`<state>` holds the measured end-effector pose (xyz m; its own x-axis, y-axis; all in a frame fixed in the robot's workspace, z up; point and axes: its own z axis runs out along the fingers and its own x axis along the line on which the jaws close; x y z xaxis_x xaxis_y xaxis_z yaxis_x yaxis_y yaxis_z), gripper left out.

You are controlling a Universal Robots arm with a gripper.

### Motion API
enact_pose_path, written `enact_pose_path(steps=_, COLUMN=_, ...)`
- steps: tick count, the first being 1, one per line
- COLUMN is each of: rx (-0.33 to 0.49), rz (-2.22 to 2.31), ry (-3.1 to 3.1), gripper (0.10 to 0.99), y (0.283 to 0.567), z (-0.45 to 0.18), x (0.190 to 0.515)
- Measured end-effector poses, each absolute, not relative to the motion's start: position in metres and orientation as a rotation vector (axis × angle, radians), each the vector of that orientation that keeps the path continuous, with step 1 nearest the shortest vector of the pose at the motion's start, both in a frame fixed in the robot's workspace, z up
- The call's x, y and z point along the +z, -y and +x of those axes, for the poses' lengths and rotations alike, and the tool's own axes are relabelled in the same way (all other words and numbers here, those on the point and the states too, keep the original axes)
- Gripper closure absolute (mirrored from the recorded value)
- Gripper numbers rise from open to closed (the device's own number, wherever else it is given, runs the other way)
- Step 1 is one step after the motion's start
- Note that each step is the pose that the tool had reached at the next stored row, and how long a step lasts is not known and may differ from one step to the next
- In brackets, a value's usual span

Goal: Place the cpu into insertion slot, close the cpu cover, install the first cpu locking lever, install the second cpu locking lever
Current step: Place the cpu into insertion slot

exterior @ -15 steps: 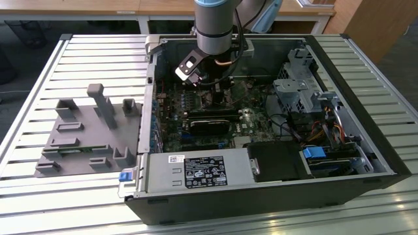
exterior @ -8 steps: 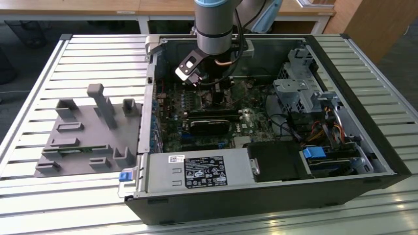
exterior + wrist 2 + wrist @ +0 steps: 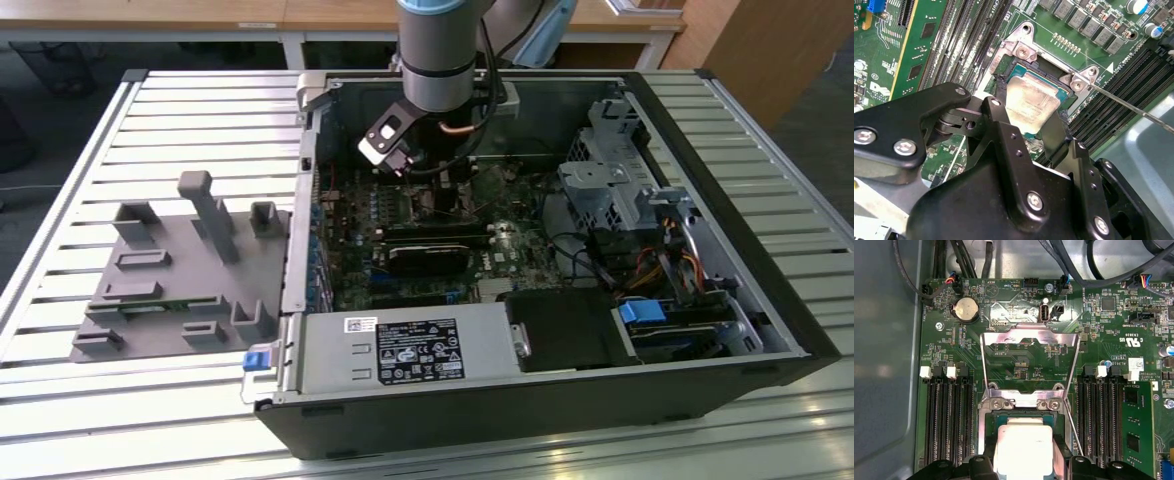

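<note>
The cpu [image 3: 1024,445] at socket [image 3: 1021,401], beneath pincer [image 3: 1029,465]

The slatted metal counter [image 3: 200,90] carries an open computer case [image 3: 534,425]. A grey moulded fixture [image 3: 167,285] lies just beside it, toward the counter's edge at the exterior view's left.

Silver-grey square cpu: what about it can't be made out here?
- Second wrist view: the black gripper covers one edge of the silver-grey square cpu, so seating is unclear.
- First wrist view: the picture's edge cuts off part of the cpu.
- Exterior view: the grey robot arm hides the cpu.
</note>
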<state>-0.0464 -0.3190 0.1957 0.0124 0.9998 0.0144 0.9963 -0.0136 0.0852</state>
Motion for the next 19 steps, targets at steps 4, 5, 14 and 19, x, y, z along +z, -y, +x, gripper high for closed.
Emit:
enact_pose_path(steps=4, rx=0.109, rz=2.199, ry=-2.170, gripper=0.561, y=0.3190, z=-0.0464, x=0.1956)
enact_pose_path(steps=5, rx=0.109, rz=2.199, ry=-2.170, gripper=0.561, y=0.3189, z=-0.0464, x=0.1955)
enact_pose_path(steps=14, rx=0.110, rz=2.199, ry=-2.170, gripper=0.486, y=0.3190, z=-0.0459, x=0.1956)
enact_pose_path(steps=19, rx=0.110, rz=2.199, ry=-2.170, gripper=0.486, y=0.3190, z=-0.0459, x=0.1993)
